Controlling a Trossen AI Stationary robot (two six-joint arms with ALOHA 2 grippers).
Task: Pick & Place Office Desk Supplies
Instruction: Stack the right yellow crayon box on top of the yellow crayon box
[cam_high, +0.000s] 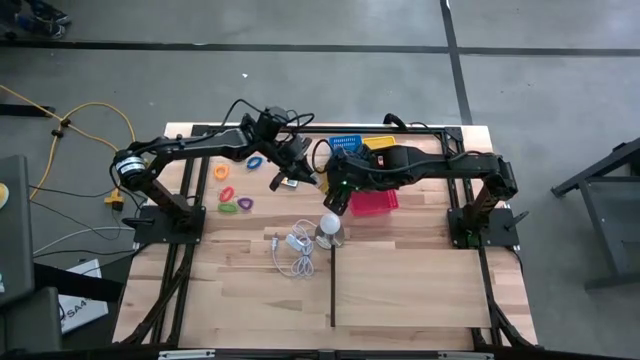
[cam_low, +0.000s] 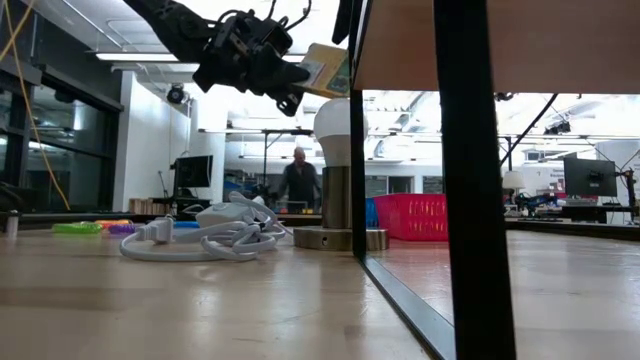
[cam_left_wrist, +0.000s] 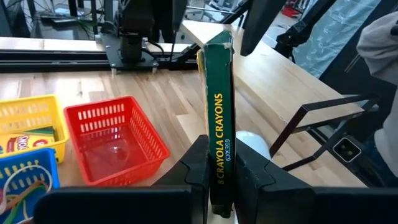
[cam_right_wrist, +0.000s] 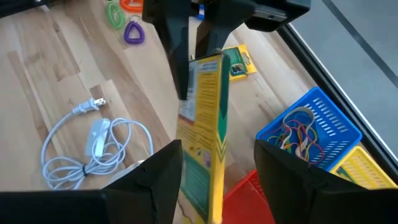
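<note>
My left gripper (cam_left_wrist: 222, 160) is shut on a yellow-and-green crayon packet (cam_left_wrist: 219, 106), held high over the table's middle (cam_low: 328, 68), above the white bulb (cam_low: 338, 125). My right gripper (cam_right_wrist: 217, 168) is open. Its two fingers stand on either side of the packet's (cam_right_wrist: 208, 118) lower part with a gap on each side. A second packet (cam_right_wrist: 236, 62) lies flat on the wood. Coloured rings (cam_high: 232, 195) lie on the left of the table. Rubber bands fill the blue basket (cam_right_wrist: 311, 134). Another packet lies in the yellow basket (cam_left_wrist: 28, 134). My left gripper pinches the crayon packet between its two fingers, one on each broad face, at the packet's end (cam_left_wrist: 221, 177) nearest the wrist. The fingers (cam_right_wrist: 180, 56) reach in from the side and lie along the packet. It sticks out sideways beyond their tips, lifted clear of the table, slightly tilted.
The red basket (cam_high: 372, 203) stands just right of the grippers, the blue basket (cam_high: 345, 145) and yellow basket (cam_high: 378, 143) behind it. The bulb on its silvery base (cam_high: 330, 228) and the coiled white cord (cam_high: 295, 250) lie below. A black frame (cam_high: 332, 290) divides the near table.
</note>
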